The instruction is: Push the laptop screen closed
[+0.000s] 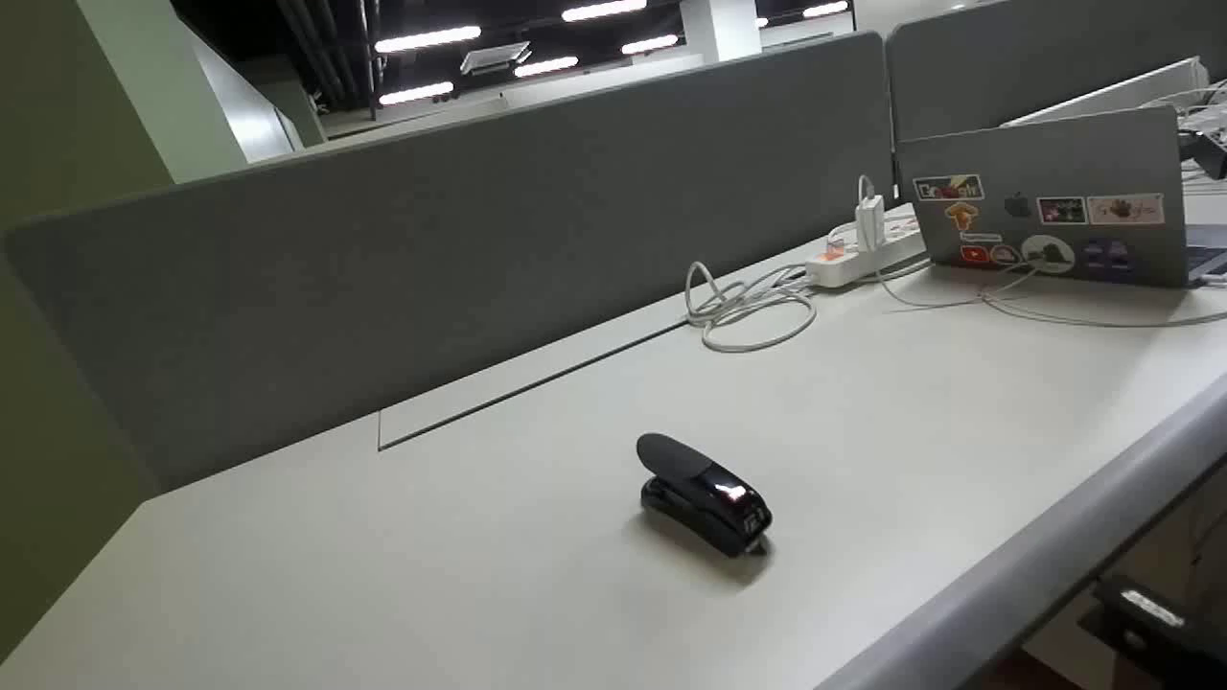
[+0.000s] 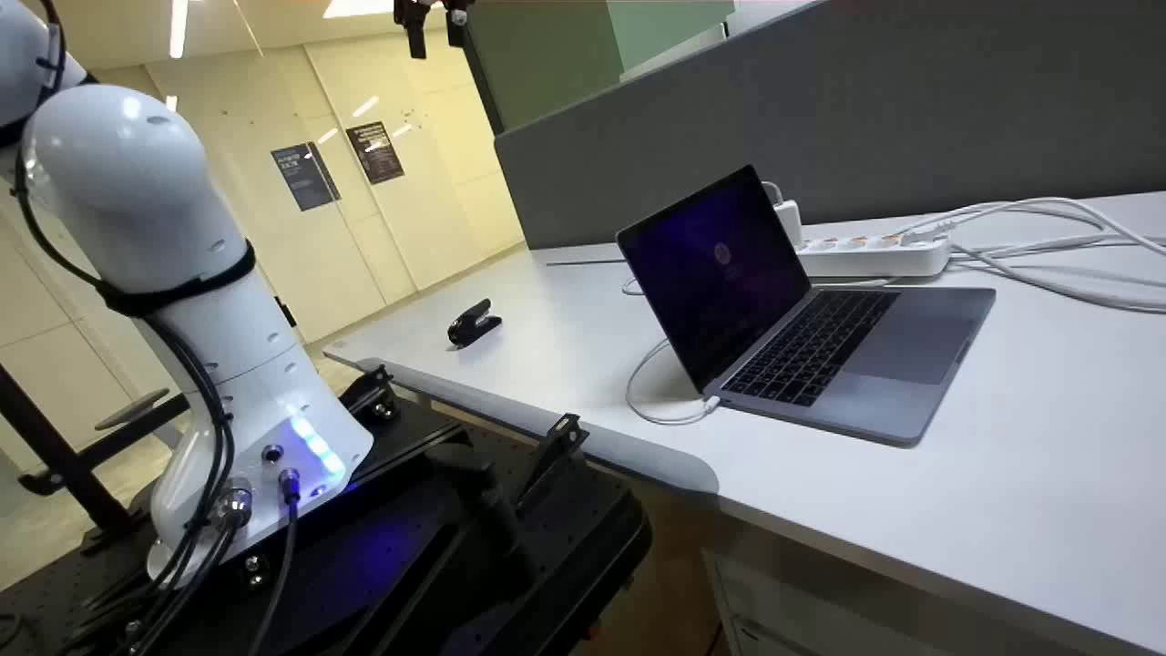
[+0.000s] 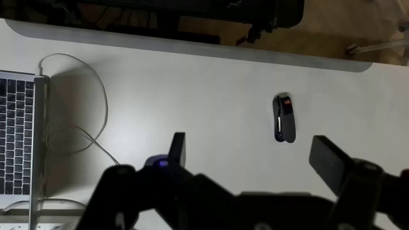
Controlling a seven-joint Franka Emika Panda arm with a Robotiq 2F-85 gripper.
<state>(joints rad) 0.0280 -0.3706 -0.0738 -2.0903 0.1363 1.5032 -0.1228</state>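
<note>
The laptop screen stands open, and its silver-grey back with small colourful stickers shows in an exterior view. Its dark display side faces the camera in an exterior view, tilted back from the flat grey base with black keys. In the wrist view the lid shows nearly edge-on at the far left, beside the keyboard. My gripper is open with nothing between its fingers, above the table and apart from the laptop. Its fingertips also show high at the top of an exterior view. It is not seen in an exterior view.
A black stapler lies on the white table, away from the laptop. A white power strip with cables lies behind the laptop. A charging cable loops beside it. A grey partition runs along the table's back.
</note>
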